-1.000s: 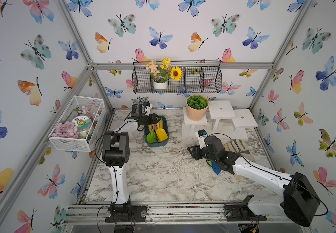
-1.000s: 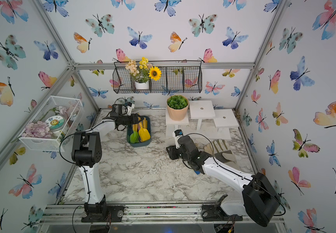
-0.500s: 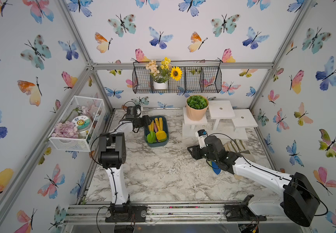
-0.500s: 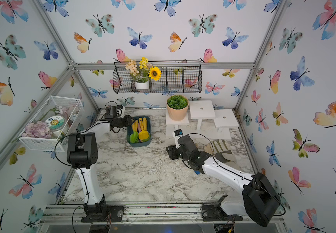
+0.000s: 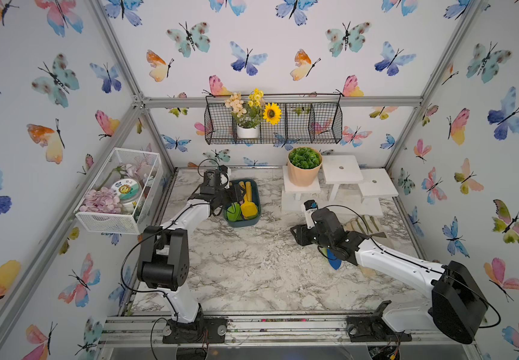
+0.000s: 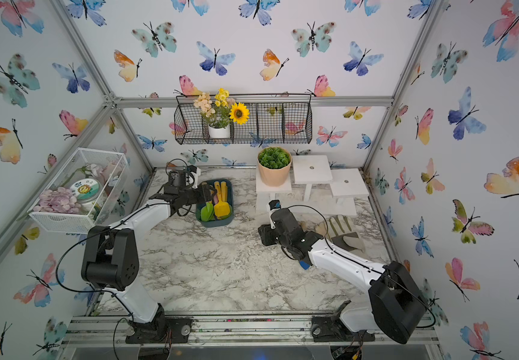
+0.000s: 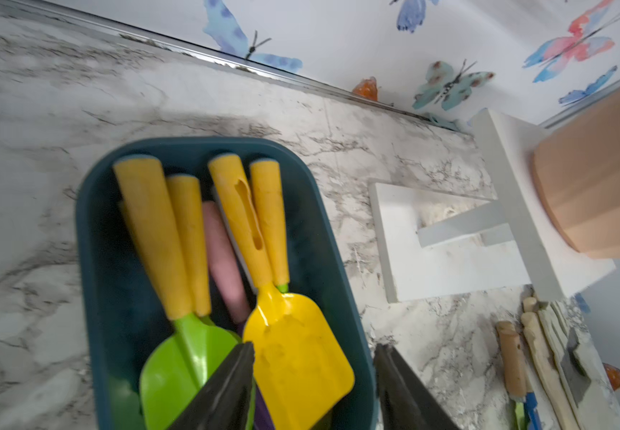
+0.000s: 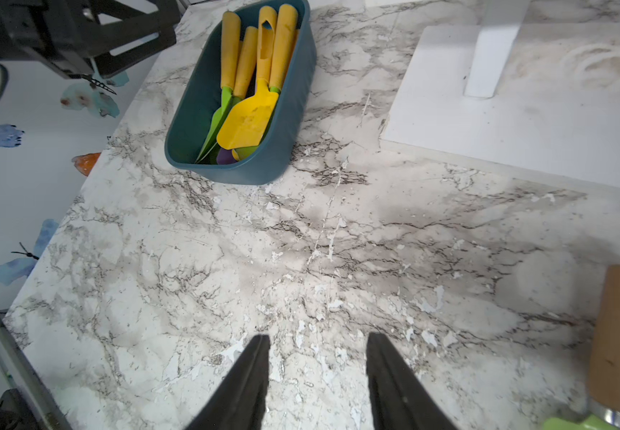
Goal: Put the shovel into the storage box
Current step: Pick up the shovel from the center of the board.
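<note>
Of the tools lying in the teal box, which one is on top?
The shovel with the flat yellow blade; it overlaps the green-bladed ones beside it.

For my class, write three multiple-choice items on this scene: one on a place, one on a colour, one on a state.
1. The peach plant pot stands: A on a white stand; B at the front edge; C hung on the wall.
2. The storage box is: A red; B dark teal; C white.
3. The left tool is: A shut tight; B hidden; C open and empty.
Key: A, the pot sits on the stand's top; B, teal walls show in both wrist views; C, its jaws stand apart, gripping nothing.
</note>
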Available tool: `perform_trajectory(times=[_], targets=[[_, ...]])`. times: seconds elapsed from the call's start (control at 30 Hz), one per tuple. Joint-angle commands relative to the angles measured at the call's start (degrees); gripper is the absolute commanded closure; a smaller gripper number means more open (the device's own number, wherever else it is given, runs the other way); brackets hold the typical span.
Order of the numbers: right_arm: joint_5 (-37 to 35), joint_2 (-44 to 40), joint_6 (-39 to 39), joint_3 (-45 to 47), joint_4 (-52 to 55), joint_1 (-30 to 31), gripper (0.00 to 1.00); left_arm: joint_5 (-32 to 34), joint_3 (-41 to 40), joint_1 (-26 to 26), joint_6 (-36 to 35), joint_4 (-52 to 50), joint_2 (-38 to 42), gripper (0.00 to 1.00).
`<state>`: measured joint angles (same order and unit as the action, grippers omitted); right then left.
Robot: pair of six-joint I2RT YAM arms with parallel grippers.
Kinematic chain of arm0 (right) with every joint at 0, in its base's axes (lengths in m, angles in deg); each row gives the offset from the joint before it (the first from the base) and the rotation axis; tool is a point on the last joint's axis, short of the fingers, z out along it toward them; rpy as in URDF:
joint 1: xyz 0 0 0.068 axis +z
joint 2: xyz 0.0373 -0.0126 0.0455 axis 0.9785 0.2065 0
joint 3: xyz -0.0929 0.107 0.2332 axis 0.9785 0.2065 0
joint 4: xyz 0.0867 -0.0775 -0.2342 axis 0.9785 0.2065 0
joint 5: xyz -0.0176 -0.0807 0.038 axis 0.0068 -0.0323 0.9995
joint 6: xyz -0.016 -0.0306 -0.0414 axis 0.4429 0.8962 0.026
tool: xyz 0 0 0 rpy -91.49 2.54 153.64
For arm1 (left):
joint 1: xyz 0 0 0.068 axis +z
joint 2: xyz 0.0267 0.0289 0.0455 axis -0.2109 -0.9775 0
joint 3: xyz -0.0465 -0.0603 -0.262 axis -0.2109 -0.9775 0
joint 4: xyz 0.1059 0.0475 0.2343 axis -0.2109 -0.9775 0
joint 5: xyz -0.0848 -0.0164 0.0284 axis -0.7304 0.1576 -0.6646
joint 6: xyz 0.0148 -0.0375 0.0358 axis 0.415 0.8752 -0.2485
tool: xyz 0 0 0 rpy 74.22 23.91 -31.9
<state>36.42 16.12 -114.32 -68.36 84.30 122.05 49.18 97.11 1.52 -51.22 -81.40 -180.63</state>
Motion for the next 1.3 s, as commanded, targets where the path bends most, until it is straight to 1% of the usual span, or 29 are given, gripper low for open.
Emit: perform_trajectory(times=[0.0, 0.27, 0.37, 0.47, 0.67, 0.97, 1.27], targets=[[-3.7, 0.6, -0.5, -1.4, 3.4, -0.2, 0.52, 2.9, -4.2, -2.0, 1.4, 0.9, 5.2, 0.43], [-6.3, 0.9, -3.7, -1.0, 8.6, -1.6, 0.5, 5.8, -10.4, -10.2, 2.1, 1.1, 13.1, 0.43], [-7.0, 1.0, -4.5, -0.9, 10.4, -2.3, 0.5, 7.8, -12.3, -13.2, 1.8, 1.0, 15.4, 0.43], [-7.9, 0.8, -5.1, -0.4, 11.8, -3.2, 0.48, 7.6, -14.0, -15.5, 2.3, 1.1, 16.7, 0.43], [-7.1, 0.9, -6.2, 0.9, 13.2, -6.9, 0.47, 8.9, -16.8, -20.2, 3.6, 1.4, 18.0, 0.43], [-7.0, 4.1, -6.1, 0.6, 14.7, -11.4, 0.48, 10.1, -17.9, -23.4, 4.5, 1.5, 18.4, 0.44], [-7.5, 8.5, -6.2, -0.1, 14.0, -14.3, 0.5, 9.7, -17.6, -23.7, 4.3, 1.2, 17.4, 0.44]])
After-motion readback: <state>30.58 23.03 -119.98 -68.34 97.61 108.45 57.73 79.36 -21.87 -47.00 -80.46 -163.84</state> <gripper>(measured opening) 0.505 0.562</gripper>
